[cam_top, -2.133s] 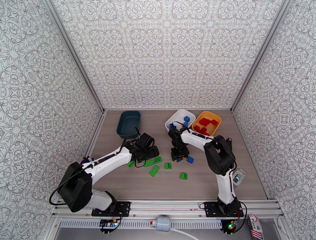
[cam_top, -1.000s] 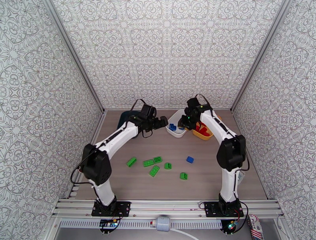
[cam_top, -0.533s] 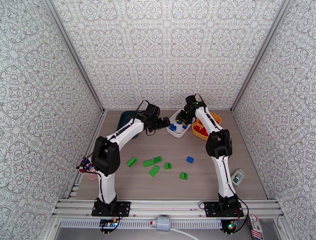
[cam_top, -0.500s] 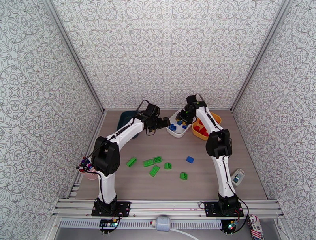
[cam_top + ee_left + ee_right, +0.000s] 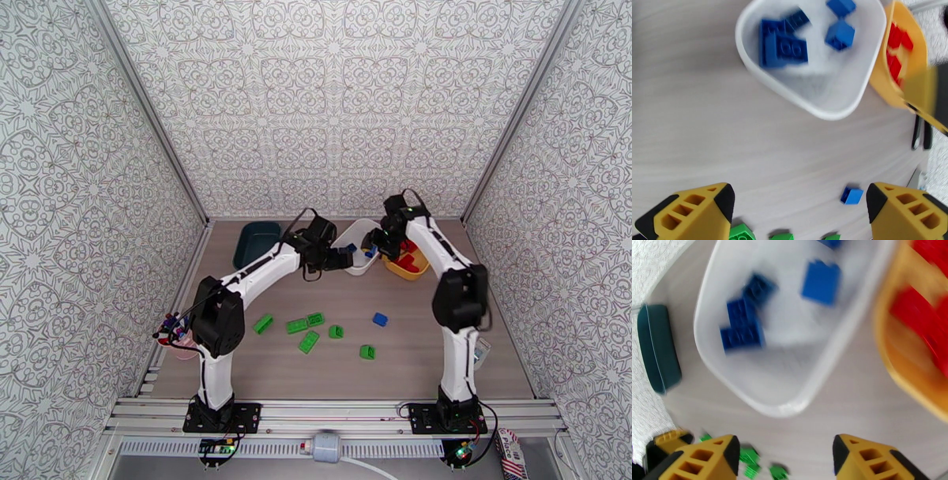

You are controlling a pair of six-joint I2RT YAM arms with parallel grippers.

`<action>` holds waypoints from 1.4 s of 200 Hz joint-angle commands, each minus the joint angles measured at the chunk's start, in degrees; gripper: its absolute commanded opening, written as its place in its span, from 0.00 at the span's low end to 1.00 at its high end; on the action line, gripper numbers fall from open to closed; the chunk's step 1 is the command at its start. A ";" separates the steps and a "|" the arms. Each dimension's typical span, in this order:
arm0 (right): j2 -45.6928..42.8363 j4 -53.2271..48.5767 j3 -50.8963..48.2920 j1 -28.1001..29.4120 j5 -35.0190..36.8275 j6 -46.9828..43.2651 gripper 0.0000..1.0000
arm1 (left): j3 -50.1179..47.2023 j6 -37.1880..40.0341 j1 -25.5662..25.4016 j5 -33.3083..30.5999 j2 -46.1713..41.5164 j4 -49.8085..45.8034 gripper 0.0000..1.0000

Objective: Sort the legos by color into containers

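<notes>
Left claw [image 5: 798, 199], spread wide and empty, and right claw [image 5: 786, 445], likewise parted with nothing between its fingers, both hang over the white tub [image 5: 817, 112] at upper centre. It holds blue bricks [image 5: 784, 47]; the yellow tub [image 5: 877, 75] just beside it holds red bricks [image 5: 894, 39]. Left to sort at mid-table: one loose blue brick [image 5: 380, 319] and six green bricks [image 5: 309, 341]. The teal tub [image 5: 257, 241], upper left, looks empty. The two arms crowd each other

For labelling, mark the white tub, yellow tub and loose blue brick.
white tub [image 5: 829, 115], left wrist view, rim.
yellow tub [image 5: 879, 79], left wrist view, side wall.
loose blue brick [image 5: 852, 195], left wrist view, top face.
</notes>
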 commanded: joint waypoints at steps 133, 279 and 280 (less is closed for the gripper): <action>-56.89 -6.39 -53.47 -3.06 6.40 6.35 0.69 | 22.02 5.97 -20.76 -8.21 23.00 -17.45 0.75; -67.58 -12.41 -56.49 -3.06 5.44 6.90 0.69 | 37.10 4.86 -24.20 -13.08 35.65 -26.68 0.62; -67.64 -12.45 -56.49 -3.06 5.49 6.90 0.69 | 37.05 4.80 -24.19 -13.09 35.66 -26.71 0.62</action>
